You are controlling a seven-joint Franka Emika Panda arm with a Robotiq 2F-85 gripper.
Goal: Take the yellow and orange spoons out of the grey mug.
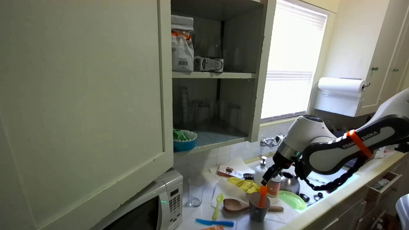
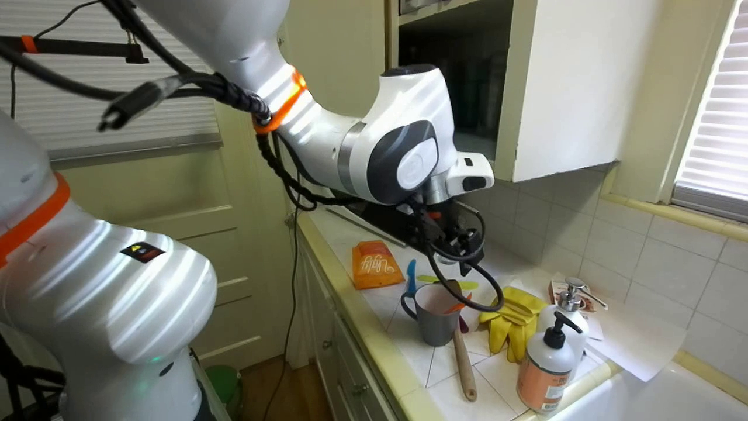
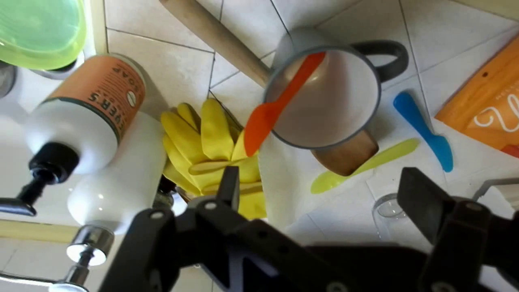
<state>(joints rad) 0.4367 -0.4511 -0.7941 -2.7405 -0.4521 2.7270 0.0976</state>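
The grey mug (image 1: 258,213) stands upright on the counter; it also shows in an exterior view (image 2: 437,325) and the wrist view (image 3: 299,40). The orange spoon (image 3: 279,101) leans inside it, its broad end sticking out over the rim; it shows in both exterior views (image 1: 262,195) (image 2: 459,305). The yellow spoon (image 1: 218,206) lies outside the mug on the counter, partly behind the wooden spoon's tip in the wrist view (image 3: 391,155). My gripper (image 3: 322,180) is open and empty, its fingers apart. In an exterior view the fingertips (image 1: 264,182) appear just above the orange spoon's top.
A wooden spoon (image 3: 348,154) lies beside and behind the mug. A blue utensil (image 3: 423,132) and an orange bag (image 2: 376,266) lie nearby. Yellow gloves (image 2: 511,318), soap bottles (image 2: 547,365) and a clear glass (image 1: 195,191) surround the area. The sink (image 2: 654,397) adjoins the counter.
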